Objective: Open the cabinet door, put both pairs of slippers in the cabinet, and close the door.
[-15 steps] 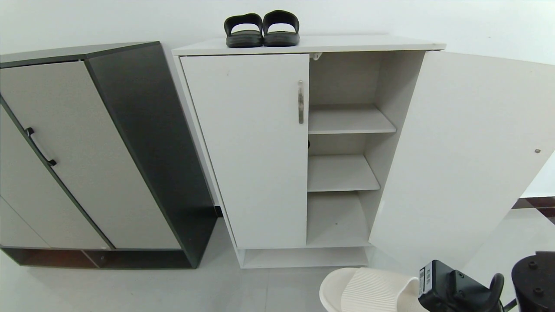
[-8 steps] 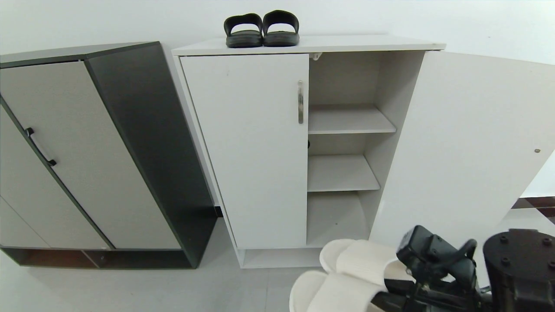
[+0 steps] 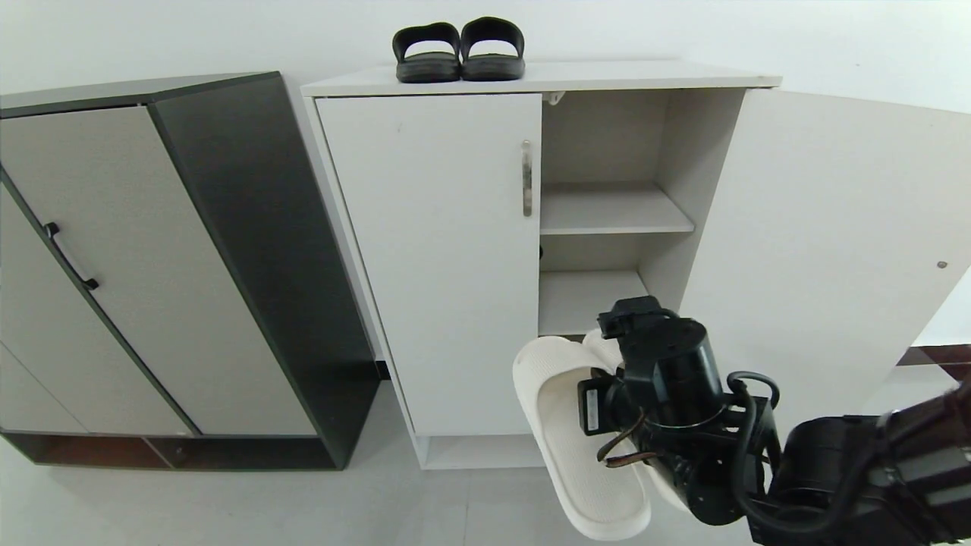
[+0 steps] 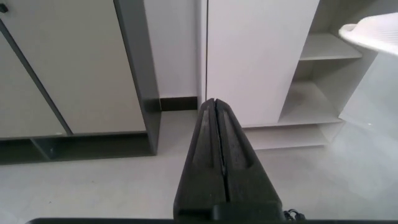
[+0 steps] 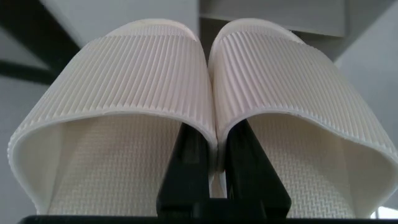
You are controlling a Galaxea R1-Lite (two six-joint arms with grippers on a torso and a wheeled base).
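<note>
A pair of white slippers (image 3: 576,432) hangs in front of the white cabinet's (image 3: 425,265) lower open bay, toes toward the cabinet. My right gripper (image 5: 214,149) is shut on the two inner strap edges, pinching them together. The slippers (image 5: 124,93) spread to both sides of its fingers. A pair of black slippers (image 3: 459,49) stands on the cabinet top. The cabinet's right door (image 3: 819,265) is swung wide open and its left door is closed. My left gripper (image 4: 216,109) is shut on nothing, low over the floor and facing the cabinets; a white slipper's edge (image 4: 373,28) shows beyond it.
Bare shelves (image 3: 607,208) (image 3: 584,299) show inside the open bay. A dark grey cabinet (image 3: 152,265) with light doors stands close to the left of the white one. Light floor tiles (image 3: 379,508) lie open in front of both.
My right arm has moved from the lower edge of the head view toward the cabinet, carrying the white slippers along and turning them to point at the open bay.
</note>
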